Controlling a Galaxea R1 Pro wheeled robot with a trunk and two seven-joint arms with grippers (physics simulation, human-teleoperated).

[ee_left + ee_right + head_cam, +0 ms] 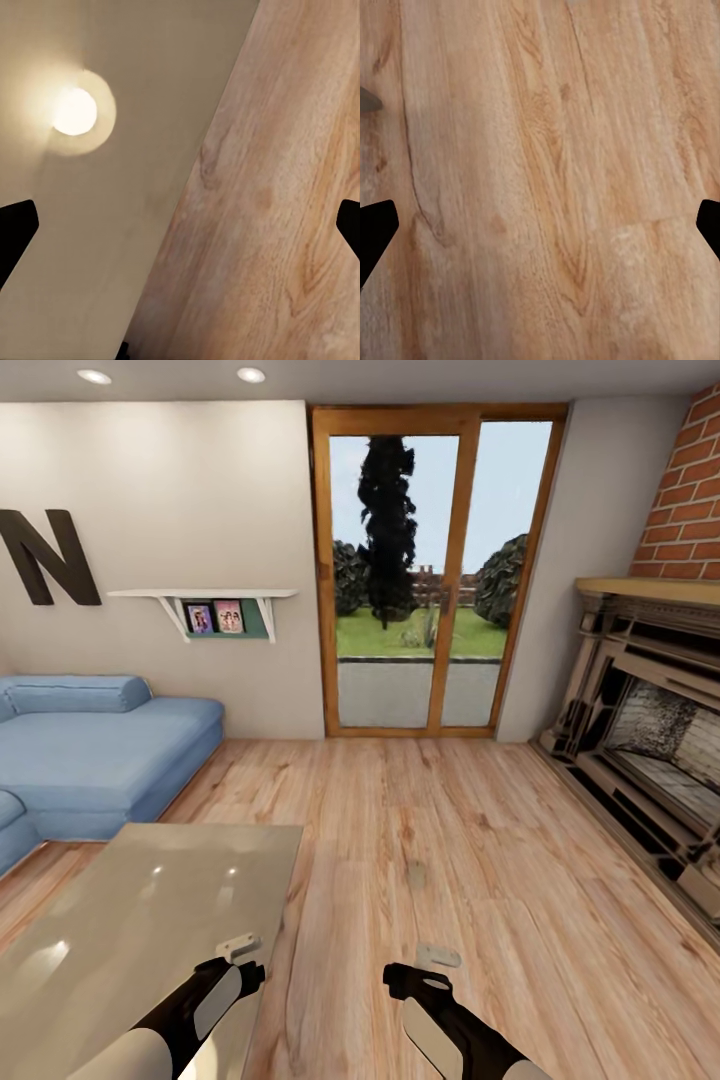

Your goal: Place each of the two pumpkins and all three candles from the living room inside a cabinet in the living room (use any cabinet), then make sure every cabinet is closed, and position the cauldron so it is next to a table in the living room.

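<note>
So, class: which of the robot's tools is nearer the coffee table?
Left. The left tool hangs over the coffee table's edge; the right tool is over bare floor beside it.

floor: light wood plank floor (555, 180), grain and knots clear
right claw (540, 225): two black fingertips (375, 225) at opposite frame edges, wide apart, nothing between
edge: small grey sliver (367, 97), unidentifiable

table (130, 920) cut by lower-left edge; sofa (90, 750), fireplace (650, 730) cropped at sides
</note>
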